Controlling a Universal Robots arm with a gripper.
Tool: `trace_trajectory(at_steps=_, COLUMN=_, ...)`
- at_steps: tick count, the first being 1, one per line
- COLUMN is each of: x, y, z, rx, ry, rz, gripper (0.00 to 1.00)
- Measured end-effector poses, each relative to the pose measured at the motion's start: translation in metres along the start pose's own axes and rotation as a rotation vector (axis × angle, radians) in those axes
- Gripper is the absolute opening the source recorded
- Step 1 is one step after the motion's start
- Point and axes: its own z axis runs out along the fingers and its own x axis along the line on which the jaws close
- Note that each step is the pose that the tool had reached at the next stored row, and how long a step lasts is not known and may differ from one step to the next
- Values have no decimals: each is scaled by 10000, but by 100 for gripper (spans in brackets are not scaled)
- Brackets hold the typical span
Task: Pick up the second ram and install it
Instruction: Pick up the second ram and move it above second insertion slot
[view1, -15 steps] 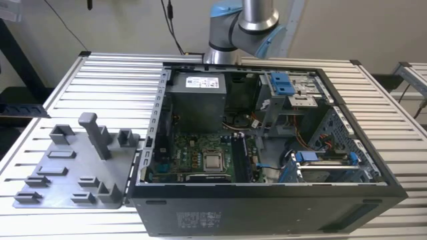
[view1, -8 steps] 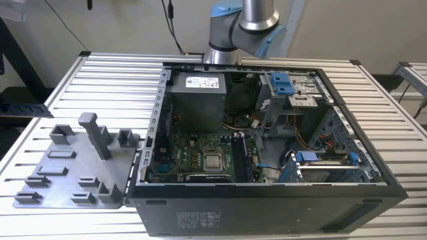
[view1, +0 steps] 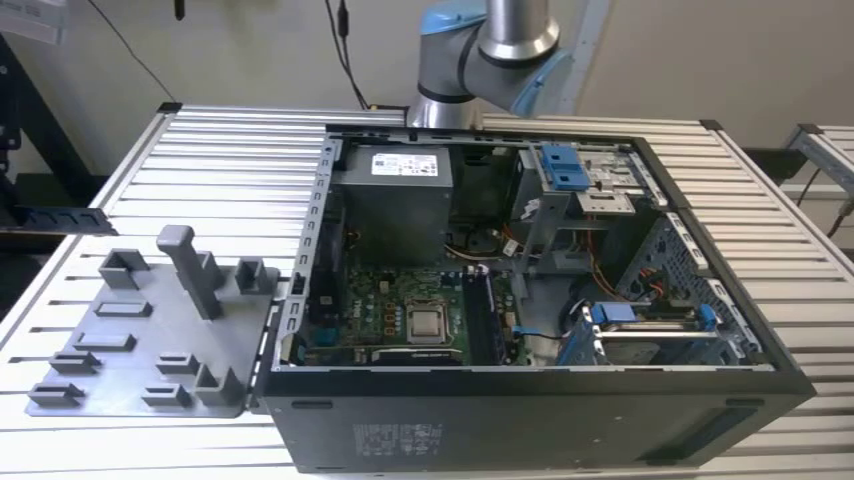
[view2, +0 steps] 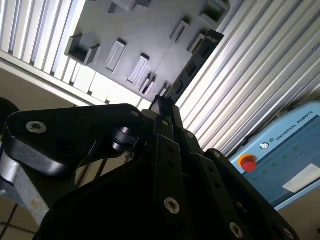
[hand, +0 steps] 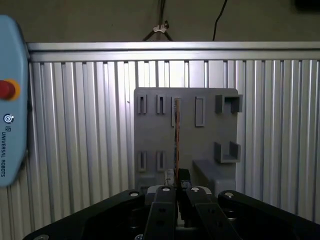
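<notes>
one open computer case (view1: 534, 415), one grey fixture plate (view1: 127, 378) at its nine o'clock, one ram stick (hand: 176, 135), one gripper (hand: 176, 188), one pendant (hand: 10, 135).

Got the pincer (hand: 176, 187) squeezed together in both wrist views, black fingers (hand: 161, 207) pinching one end of the ram (hand: 176, 135), seen edge-on. Up top in the exterior view, blue-capped elbow joint (view1: 461, 62) and silver tube of the arm (view1: 518, 25).
</notes>
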Motion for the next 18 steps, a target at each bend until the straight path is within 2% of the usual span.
trace_trajectory(at_steps=10, x=-6, y=-161, z=-4, rx=0, ry=0, rz=-1, gripper=14)
trace_trajectory(at_steps=18, x=-14, y=-334, z=-8, rx=0, ry=0, rz=0, gripper=14)
